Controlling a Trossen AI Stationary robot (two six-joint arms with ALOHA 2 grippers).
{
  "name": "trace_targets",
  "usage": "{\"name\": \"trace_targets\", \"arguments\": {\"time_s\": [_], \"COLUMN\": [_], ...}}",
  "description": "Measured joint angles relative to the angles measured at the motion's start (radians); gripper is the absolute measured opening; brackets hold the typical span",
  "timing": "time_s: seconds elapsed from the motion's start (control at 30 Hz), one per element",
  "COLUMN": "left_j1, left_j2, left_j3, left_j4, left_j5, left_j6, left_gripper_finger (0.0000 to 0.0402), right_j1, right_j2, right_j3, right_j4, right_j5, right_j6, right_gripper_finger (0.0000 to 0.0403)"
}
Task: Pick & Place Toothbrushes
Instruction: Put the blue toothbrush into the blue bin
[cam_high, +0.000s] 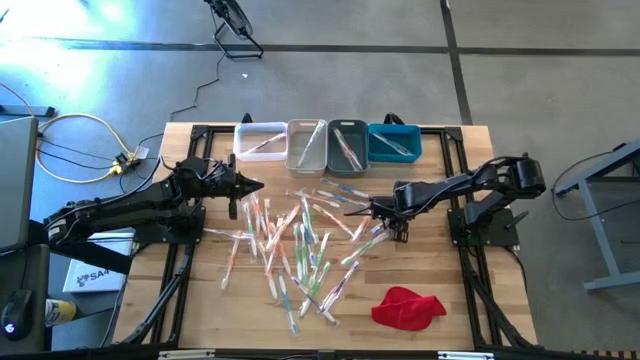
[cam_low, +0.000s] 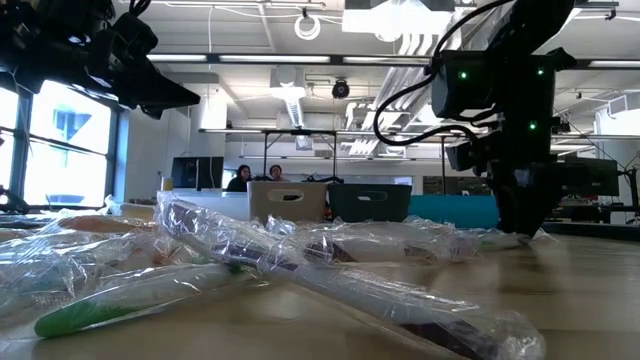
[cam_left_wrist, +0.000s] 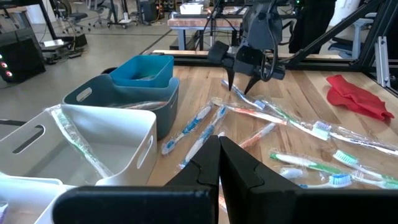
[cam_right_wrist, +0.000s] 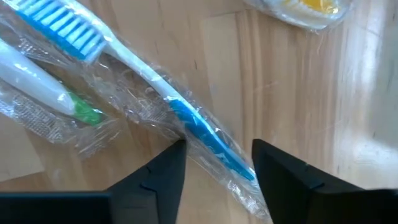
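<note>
Your right gripper (cam_high: 372, 207) is lowered over the right edge of the toothbrushes (cam_high: 295, 245), which lie scattered in clear wrappers across the middle of the wooden table (cam_high: 450, 300). In the right wrist view, its two fingers (cam_right_wrist: 165, 171) stand apart on either side of a wrapped blue-and-white toothbrush (cam_right_wrist: 186, 115); whether the pads already touch the wrapper cannot be told, and nothing appears lifted. Your left gripper (cam_high: 255, 185) hovers at the pile's left side with its fingers pressed together and nothing between them. Along the far edge sit four bins (cam_high: 326, 145), white, beige, grey and blue, each holding a single toothbrush. A red cloth (cam_high: 407, 307) lies near the front right, well apart from the pile.
</note>
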Motion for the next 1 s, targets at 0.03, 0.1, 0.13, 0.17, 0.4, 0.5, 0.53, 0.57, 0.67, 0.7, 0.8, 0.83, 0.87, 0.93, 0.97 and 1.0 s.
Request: {"name": "trace_targets", "arguments": {"time_s": [0.03, 0.1, 0.13, 0.17, 0.4, 0.5, 0.53, 0.57, 0.67, 0.7, 0.8, 0.83, 0.87, 0.93, 0.97, 1.0], "left_j1": [0.0, 0.0, 0.0, 0.0, 0.0, 0.0, 0.0, 0.0, 0.0, 0.0, 0.0, 0.0, 0.0, 0.0, 0.0, 0.0], "left_j2": [0.0, 0.0, 0.0, 0.0, 0.0, 0.0, 0.0, 0.0, 0.0, 0.0, 0.0, 0.0, 0.0, 0.0, 0.0, 0.0], "left_j3": [0.0, 0.0, 0.0, 0.0, 0.0, 0.0, 0.0, 0.0, 0.0, 0.0, 0.0, 0.0, 0.0, 0.0, 0.0, 0.0], "left_j4": [0.0, 0.0, 0.0, 0.0, 0.0, 0.0, 0.0, 0.0, 0.0, 0.0, 0.0, 0.0, 0.0, 0.0, 0.0, 0.0], "left_j5": [0.0, 0.0, 0.0, 0.0, 0.0, 0.0, 0.0, 0.0, 0.0, 0.0, 0.0, 0.0, 0.0, 0.0, 0.0, 0.0], "left_j6": [0.0, 0.0, 0.0, 0.0, 0.0, 0.0, 0.0, 0.0, 0.0, 0.0, 0.0, 0.0, 0.0, 0.0, 0.0, 0.0], "left_gripper_finger": [0.0, 0.0, 0.0, 0.0, 0.0, 0.0, 0.0, 0.0, 0.0, 0.0, 0.0, 0.0, 0.0, 0.0, 0.0, 0.0], "right_j1": [0.0, 0.0, 0.0, 0.0, 0.001, 0.0, 0.0, 0.0, 0.0, 0.001, 0.012, 0.016, 0.02, 0.029, 0.032, 0.036], "right_j2": [0.0, 0.001, 0.001, 0.001, 0.002, 0.002, 0.002, 0.002, 0.001, 0.002, 0.005, 0.005, 0.005, 0.005, 0.005, 0.005], "right_j3": [0.0, 0.0, 0.0, 0.0, -0.001, -0.001, -0.001, -0.001, 0.001, 0.004, 0.021, 0.033, 0.046, 0.077, 0.093, 0.112], "right_j4": [0.0, 0.0, 0.0, -0.001, -0.016, -0.029, -0.031, -0.031, -0.044, -0.058, -0.103, -0.115, -0.13, -0.165, -0.183, -0.198], "right_j5": [-0.007, -0.021, -0.031, -0.041, -0.085, -0.111, -0.115, -0.116, -0.128, -0.137, -0.146, -0.146, -0.147, -0.146, -0.145, -0.144], "right_j6": [0.001, 0.01, 0.018, 0.024, 0.063, 0.069, 0.078, 0.087, 0.107, 0.109, 0.109, 0.109, 0.11, 0.125, 0.132, 0.14], "right_gripper_finger": [0.0164, 0.0139, 0.0127, 0.0114, 0.0035, 0.0013, 0.0013, 0.0013, 0.0013, 0.0012, 0.0009, 0.0009, 0.0009, 0.0007, 0.0007, 0.0007]}}
